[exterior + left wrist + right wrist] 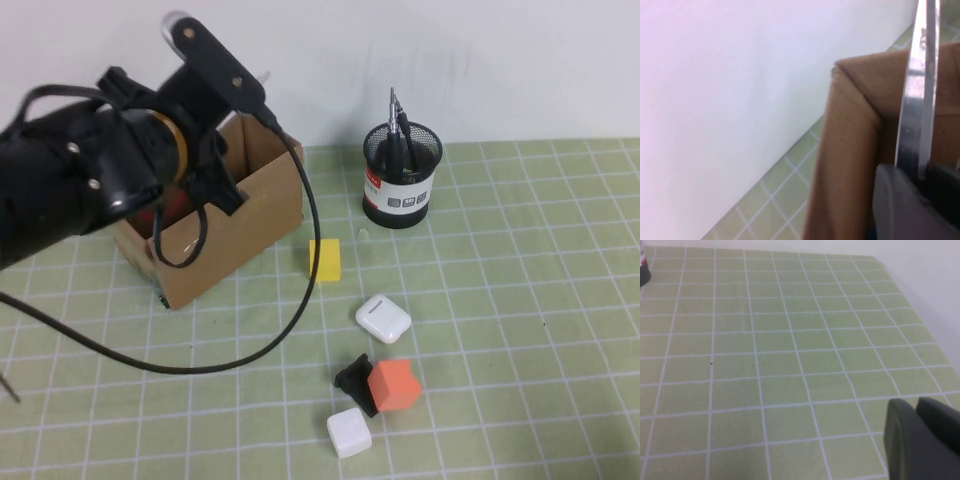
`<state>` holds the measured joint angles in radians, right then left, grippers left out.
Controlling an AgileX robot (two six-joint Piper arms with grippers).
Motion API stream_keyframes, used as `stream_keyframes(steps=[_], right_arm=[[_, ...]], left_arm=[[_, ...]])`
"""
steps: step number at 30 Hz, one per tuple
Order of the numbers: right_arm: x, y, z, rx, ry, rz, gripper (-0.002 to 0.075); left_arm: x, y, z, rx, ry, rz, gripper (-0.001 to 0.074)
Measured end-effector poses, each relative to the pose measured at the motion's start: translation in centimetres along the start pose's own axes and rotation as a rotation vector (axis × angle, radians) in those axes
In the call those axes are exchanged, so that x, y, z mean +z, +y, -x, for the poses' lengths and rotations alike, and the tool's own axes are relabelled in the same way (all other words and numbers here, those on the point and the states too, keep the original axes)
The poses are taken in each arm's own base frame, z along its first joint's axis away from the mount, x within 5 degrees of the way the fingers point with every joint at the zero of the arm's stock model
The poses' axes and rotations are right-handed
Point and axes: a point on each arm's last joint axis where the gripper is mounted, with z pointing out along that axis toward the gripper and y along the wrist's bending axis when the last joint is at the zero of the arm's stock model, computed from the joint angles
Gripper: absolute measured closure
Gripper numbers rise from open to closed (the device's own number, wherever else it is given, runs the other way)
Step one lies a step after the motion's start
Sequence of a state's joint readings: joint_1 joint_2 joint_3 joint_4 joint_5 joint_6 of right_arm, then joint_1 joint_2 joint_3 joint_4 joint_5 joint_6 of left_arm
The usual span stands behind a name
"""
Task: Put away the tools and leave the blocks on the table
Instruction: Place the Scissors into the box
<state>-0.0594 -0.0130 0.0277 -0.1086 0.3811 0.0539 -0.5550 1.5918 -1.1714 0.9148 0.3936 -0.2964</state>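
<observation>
Pinching steel scissors (920,95) over the cardboard box (235,225), left tool (912,200); right tool (920,437) pressed together.

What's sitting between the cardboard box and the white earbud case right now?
High view: only the yellow block lies between the cardboard box and the white earbud case; otherwise bare mat.
</observation>
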Motion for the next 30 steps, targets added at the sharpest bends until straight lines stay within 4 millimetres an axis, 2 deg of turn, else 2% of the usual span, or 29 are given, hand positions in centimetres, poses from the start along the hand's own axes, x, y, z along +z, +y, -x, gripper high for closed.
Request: stream_keyframes(steps=[9,14,21,25,28,30], right_arm=[[0.0,0.0,0.0,0.000,0.000,0.000,0.0733],[0.0,0.0,0.0,0.000,0.000,0.000,0.0733],[0.0,0.0,0.0,0.000,0.000,0.000,0.0733],[0.0,0.0,0.0,0.000,0.000,0.000,0.0733],[0.0,0.0,0.0,0.000,0.000,0.000,0.0733],[0.0,0.0,0.0,0.000,0.000,0.000,0.0733]], left_arm=[[2.0,-1.2,-0.5,0.037,0.023,-0.026,0.0638],[2.0,-1.0,-0.8,0.079,0.047,0.003,0.0552],[1.9,-0.5,-1.5,0.043,0.133,0.045,0.0528],[0.3,0.4,-1.1,-0.057,0.114,0.069,0.0572],[-2.3,1.7,-0.4,-0.160,0.062,0.081,0.0666],[-4.3,2.6,0.0,-0.214,0.019,0.091,0.0703]])
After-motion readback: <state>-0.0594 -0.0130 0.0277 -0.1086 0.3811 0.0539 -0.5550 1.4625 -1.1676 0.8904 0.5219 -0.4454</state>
